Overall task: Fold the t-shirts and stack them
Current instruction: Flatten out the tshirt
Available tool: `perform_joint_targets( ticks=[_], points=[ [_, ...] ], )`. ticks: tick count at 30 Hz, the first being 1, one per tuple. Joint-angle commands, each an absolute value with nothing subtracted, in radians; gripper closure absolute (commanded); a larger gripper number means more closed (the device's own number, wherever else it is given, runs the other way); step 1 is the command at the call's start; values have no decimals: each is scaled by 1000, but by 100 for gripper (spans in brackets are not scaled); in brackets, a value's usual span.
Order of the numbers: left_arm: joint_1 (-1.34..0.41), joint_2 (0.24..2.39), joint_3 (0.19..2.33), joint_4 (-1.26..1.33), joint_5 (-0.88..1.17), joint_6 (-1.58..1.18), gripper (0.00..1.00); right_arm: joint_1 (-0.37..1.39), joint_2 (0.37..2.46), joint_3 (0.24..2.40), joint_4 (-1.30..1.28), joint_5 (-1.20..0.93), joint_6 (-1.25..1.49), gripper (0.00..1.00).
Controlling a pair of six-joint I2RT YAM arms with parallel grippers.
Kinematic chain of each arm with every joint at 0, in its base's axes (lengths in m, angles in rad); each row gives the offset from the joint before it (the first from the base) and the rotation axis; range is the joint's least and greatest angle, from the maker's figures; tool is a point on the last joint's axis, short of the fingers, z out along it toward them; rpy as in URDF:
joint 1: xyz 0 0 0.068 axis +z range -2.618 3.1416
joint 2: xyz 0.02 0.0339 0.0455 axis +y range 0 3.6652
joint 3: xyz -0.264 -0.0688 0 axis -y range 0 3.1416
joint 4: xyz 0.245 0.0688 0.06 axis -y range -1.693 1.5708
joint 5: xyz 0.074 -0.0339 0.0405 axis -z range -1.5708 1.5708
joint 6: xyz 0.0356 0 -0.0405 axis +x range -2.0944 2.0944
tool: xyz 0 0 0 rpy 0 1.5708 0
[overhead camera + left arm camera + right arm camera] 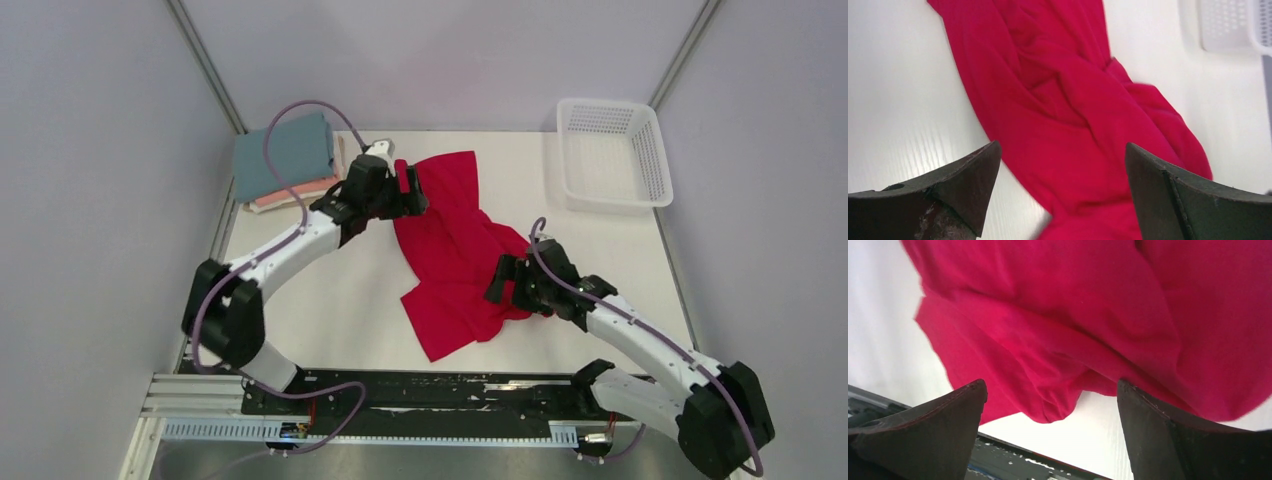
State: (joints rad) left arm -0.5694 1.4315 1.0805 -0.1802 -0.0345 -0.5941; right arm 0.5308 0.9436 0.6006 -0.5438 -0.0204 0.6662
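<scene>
A crumpled crimson-red t-shirt lies across the middle of the white table, running from back centre to front. It fills the left wrist view and the right wrist view. My left gripper is open over the shirt's back left edge, holding nothing. My right gripper is open over the shirt's front right edge, empty. A folded stack sits at the back left: a teal-blue shirt on top, a salmon-pink one under it, and a cream edge at the bottom.
A white plastic mesh basket stands at the back right corner. Grey walls close in the table on three sides. A black rail with the arm bases runs along the near edge; it also shows in the right wrist view.
</scene>
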Motion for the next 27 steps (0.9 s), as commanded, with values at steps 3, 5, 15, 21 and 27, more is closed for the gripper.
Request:
perform_joint_targets(
  ticks=[3,5,15,21,27],
  points=[
    [-501,1833,1392,-282,57,-501,0,542,1112,613,-388,55,669,0],
    [-488,1929,1459,-301,90,-510,0,534,1169,619,-372,98,683,0],
    [-476,2064,1434,-297,150,-557,0,419,1434,671,-276,99,693,0],
    [-482,1833,1092,-274,127,-656,0,316,1580,816,-265,96,670,0],
    [-592,1578,820,-222,222,-722,0,275,1709,985,-275,120,621,0]
  ],
)
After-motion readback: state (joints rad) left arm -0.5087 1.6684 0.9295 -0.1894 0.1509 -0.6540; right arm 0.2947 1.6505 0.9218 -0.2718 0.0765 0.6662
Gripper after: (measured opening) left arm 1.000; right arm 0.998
